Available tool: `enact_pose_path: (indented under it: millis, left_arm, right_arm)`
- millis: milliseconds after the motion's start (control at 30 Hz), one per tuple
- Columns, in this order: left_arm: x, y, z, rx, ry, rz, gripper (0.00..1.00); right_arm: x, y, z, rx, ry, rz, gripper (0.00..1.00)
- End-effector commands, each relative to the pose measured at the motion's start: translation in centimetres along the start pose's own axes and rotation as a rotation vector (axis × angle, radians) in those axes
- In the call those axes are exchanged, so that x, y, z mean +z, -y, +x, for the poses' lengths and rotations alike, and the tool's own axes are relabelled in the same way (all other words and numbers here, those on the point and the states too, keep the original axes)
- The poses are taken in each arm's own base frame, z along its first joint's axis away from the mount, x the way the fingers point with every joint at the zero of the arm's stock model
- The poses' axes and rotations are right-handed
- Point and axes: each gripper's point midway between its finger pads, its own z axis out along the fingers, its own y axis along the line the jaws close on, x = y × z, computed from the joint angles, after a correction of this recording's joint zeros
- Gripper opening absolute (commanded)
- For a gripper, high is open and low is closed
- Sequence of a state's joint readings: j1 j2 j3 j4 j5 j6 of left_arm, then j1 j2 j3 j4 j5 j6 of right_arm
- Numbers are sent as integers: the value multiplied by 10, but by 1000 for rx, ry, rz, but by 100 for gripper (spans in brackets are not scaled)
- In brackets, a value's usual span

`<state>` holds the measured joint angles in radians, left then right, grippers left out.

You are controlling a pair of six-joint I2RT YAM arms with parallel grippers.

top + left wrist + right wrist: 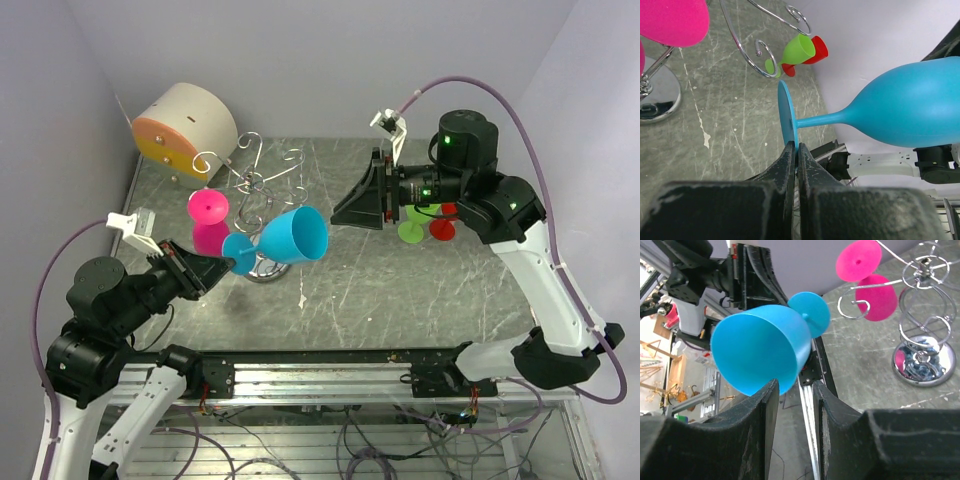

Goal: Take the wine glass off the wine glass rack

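The silver wire wine glass rack (258,182) stands at mid-left on its round shiny base (655,95); it also shows in the right wrist view (923,327). A pink glass (208,207) hangs on it. My left gripper (218,267) is shut on the foot (787,114) of a blue wine glass (292,238). It holds the glass on its side in the air, in front of the rack. My right gripper (345,212) is open and empty. The blue glass's rim (757,347) lies just beyond its fingertips (771,390).
A beige cylinder with an orange face (185,125) lies at the back left. A green glass (410,232) and a red glass (443,228) sit on the table under the right arm. The table's front rail (330,375) runs along the near edge.
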<state>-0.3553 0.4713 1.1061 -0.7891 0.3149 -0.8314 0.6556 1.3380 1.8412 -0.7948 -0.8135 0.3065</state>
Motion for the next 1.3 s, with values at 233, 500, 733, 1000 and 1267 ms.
enact_pose_path:
  millis: [233, 500, 733, 1000, 1267]
  left_arm:
    - [0, 23, -16, 55, 29, 72, 7]
    - [-3, 27, -20, 69, 38, 75, 7]
    - [-5, 26, -20, 69, 44, 71, 7]
    - [-5, 23, -19, 72, 46, 62, 7]
    - [-5, 22, -18, 67, 48, 58, 7]
  right_arm:
    - [31, -7, -6, -42, -6, 72, 33]
    - [38, 6, -8, -63, 2, 178, 32]
    - [32, 12, -11, -69, 3, 229, 32]
    - [26, 10, -13, -75, 13, 241, 33]
    - [20, 5, -11, -81, 25, 238, 36]
